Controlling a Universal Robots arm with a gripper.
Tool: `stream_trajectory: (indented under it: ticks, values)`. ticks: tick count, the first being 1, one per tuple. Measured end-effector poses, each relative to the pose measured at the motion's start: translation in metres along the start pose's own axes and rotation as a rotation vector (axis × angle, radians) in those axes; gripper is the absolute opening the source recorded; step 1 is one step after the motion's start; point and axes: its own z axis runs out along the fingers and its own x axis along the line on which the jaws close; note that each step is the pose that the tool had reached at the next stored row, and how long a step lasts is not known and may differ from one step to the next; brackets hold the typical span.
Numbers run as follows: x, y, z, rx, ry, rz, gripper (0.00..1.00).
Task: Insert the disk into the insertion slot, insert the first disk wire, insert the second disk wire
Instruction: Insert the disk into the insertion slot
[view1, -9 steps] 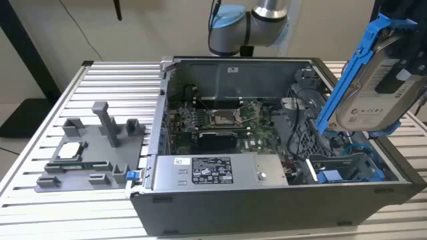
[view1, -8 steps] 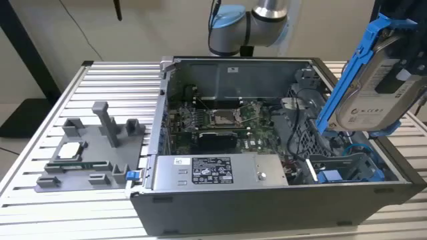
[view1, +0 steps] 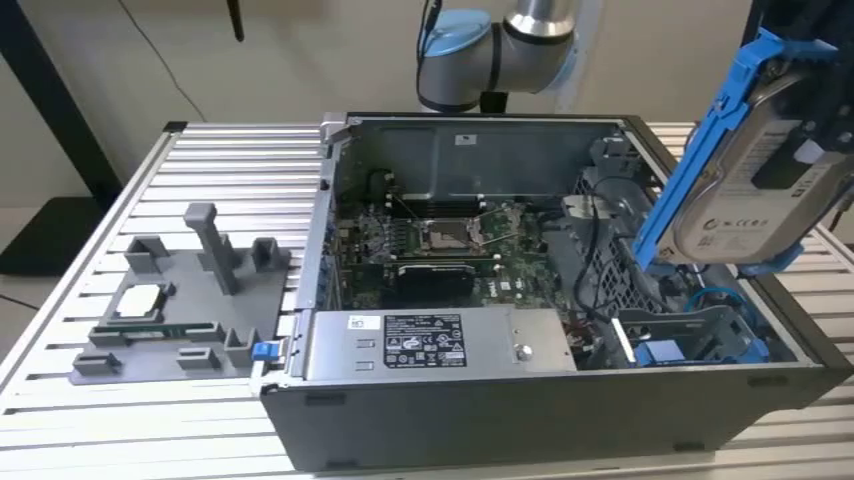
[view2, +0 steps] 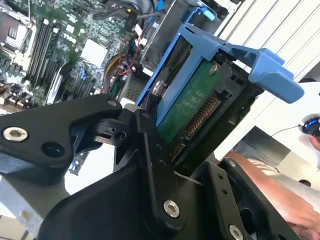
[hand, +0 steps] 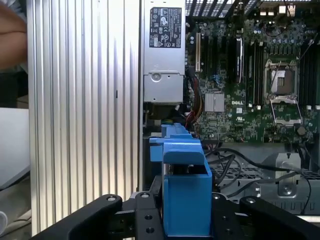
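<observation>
"Above the computer case (view1: 534, 420), at the exterior view's right: state the attitude of the disk (view1: 747, 190)."

"Disk is held in the air. Long axis runs steeply upward, upper end leaning to the exterior view's right. Labelled face is turned toward the exterior camera. The blue carrier frame (view1: 701, 150) edge faces the motherboard (view1: 441, 240)."

"Position relative to the insertion slot (view1: 694, 335)?"

"Lower end hangs over the slot and appears clear of it. Disk is not seated."

"Gripper (hand: 182, 205) condition?"

"Clamped on the disk. In both wrist views the black fingers (view2: 150, 145) press on opposite sides of the carrier. The disk projects straight out from between them, its green circuit-board face visible in the second wrist view."

"Support?"

"Case stands on the ribbed counter (view1: 200, 150)."
</observation>
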Motion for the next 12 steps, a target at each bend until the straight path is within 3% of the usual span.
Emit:
stream_trajectory:
  ticks: [12]
  values:
    - [0.0041,-0.001,0.0006,0.0,-0.0001,0.0,0.0]
